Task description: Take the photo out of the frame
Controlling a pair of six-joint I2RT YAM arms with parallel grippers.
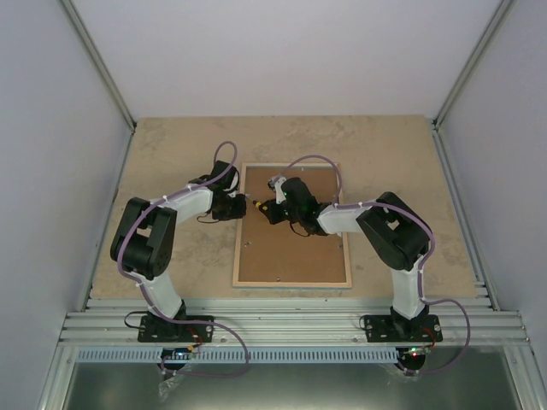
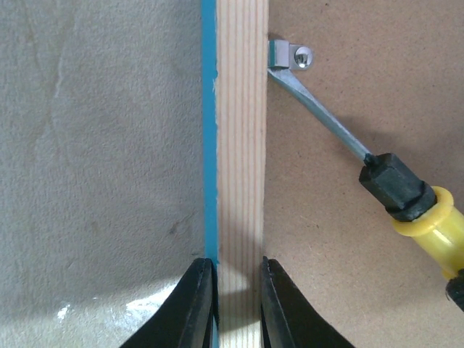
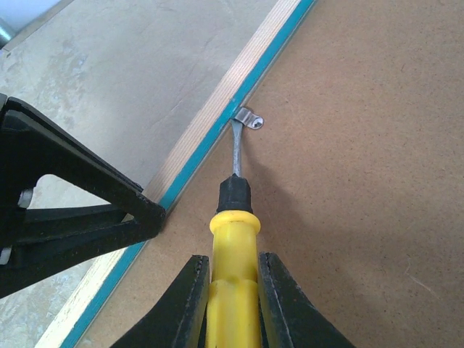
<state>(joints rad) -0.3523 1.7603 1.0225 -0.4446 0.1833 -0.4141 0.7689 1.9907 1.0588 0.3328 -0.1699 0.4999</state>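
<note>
Beige stone-pattern desk [image 1: 171,145] carries the frame [image 1: 291,256] at its centre. The frame lies flat with the brown fibreboard back panel [image 3: 362,181] facing up. The pale wooden rail [image 2: 243,145] on the frame's left side shows a turquoise outer edge. The left tool [image 2: 238,264] pinches this rail, one finger on the outer edge and one on the inner side. The right tool [image 3: 233,261] is pressed together on the yellow handle of a screwdriver [image 3: 233,225]. The screwdriver's flat blade tip touches a small metal clip [image 3: 250,120] at the panel edge, just beside the rail.
</note>
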